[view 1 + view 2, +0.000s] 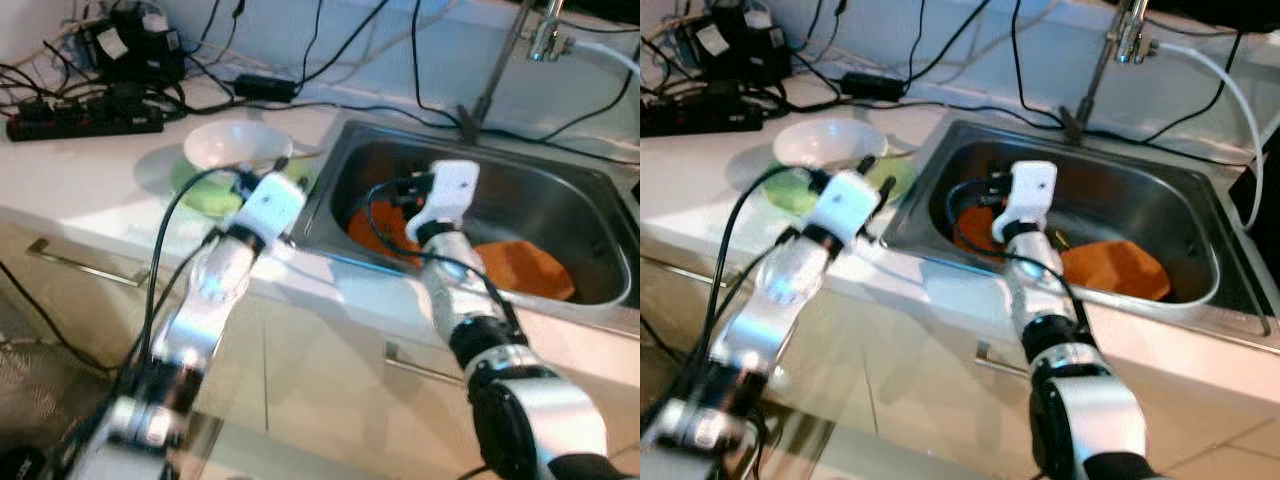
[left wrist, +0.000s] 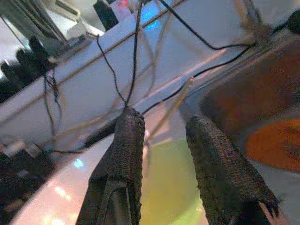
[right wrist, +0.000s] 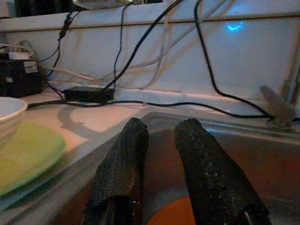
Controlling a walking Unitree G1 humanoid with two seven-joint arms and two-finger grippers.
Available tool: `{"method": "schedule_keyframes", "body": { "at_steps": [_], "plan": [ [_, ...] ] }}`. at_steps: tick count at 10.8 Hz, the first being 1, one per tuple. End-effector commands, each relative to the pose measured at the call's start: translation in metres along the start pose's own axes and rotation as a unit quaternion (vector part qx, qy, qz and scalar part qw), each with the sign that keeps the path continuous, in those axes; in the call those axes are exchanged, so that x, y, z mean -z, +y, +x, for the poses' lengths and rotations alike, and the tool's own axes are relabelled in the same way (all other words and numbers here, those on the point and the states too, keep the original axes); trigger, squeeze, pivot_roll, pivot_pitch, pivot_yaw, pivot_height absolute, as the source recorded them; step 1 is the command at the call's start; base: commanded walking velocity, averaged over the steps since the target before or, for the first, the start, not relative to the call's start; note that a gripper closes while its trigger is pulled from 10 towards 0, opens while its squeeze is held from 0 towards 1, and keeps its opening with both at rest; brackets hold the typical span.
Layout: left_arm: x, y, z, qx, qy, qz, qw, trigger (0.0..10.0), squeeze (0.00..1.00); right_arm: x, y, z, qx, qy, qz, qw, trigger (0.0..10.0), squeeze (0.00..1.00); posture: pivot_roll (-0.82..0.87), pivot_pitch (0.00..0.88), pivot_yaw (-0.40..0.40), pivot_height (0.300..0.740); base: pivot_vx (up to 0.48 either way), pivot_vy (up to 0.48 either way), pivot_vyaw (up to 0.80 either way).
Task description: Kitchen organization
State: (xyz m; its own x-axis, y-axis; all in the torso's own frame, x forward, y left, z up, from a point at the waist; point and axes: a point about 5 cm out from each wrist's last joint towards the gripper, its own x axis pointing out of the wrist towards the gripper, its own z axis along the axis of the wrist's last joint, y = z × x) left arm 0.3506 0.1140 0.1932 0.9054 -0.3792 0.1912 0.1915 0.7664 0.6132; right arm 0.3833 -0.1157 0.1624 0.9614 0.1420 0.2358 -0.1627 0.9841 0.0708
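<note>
The cabinet fronts (image 1: 330,350) sit nearest, with the white counter (image 1: 90,190) above them. The left gripper (image 2: 161,145) hovers beside the sink's left rim, over the green plate (image 1: 205,195), its two fingers a narrow gap apart with nothing between them. A white bowl (image 1: 237,145) rests on that plate, just left of the sink (image 1: 600,300).

The right gripper (image 3: 157,140) hangs over the sink at its left side, fingers nearly together and holding nothing, above an orange plate (image 1: 375,232). A second orange plate (image 1: 525,270) lies to the right on the sink floor.

These dishes look stiff and light, probably smooth and slippery if wet, and likely to chip if dropped. The rim is the only real hold: one finger over the lip, one under. The bowl should lift by its wall.

The sink's steel walls lie below the right gripper; it has room going up and sideways. Farther back, black cables (image 1: 300,70) cross the counter, a power strip (image 1: 85,122) lies far left, and the tap (image 1: 545,35) stands at the far right. The freest counter is near left.
</note>
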Motion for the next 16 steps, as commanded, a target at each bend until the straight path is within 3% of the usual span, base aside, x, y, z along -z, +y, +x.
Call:
{"method": "schedule_keyframes", "body": {
  "at_steps": [1,12,13,14,16],
  "plan": [
    [-0.003,-0.003,0.006,0.003,-0.005,0.024,1.0,10.0,0.0,0.0,-0.003,-0.002,0.004,0.0,0.001,1.0,10.0,0.0,0.26,0.0,-0.079,0.74,0.0,0.0,0.0],
    [-0.015,-0.013,0.056,0.018,0.001,0.079,0.997,10.0,0.0,-0.002,-0.007,-0.002,0.012,-0.002,-0.005,1.0,10.0,0.0,0.24,0.0,-0.078,0.74,0.0,0.0,0.0],
    [-0.015,-0.011,0.058,0.011,0.008,0.085,0.996,1.3,0.0,-0.002,-0.008,-0.002,0.013,-0.002,-0.005,1.0,10.0,0.0,0.23,0.0,-0.078,0.74,0.0,0.0,0.0],
    [-0.015,-0.009,0.059,0.006,0.01,0.086,0.996,0.0,0.0,-0.002,-0.008,-0.001,0.014,-0.002,-0.005,1.0,10.0,0.0,0.23,0.001,-0.079,0.74,0.0,0.0,0.0],
    [-0.014,-0.007,0.061,0.003,0.012,0.097,0.995,0.0,0.0,-0.001,-0.007,-0.002,0.013,0.0,-0.003,1.0,10.0,0.0,0.23,0.001,-0.082,0.74,0.0,0.0,0.0]
  ]
}}
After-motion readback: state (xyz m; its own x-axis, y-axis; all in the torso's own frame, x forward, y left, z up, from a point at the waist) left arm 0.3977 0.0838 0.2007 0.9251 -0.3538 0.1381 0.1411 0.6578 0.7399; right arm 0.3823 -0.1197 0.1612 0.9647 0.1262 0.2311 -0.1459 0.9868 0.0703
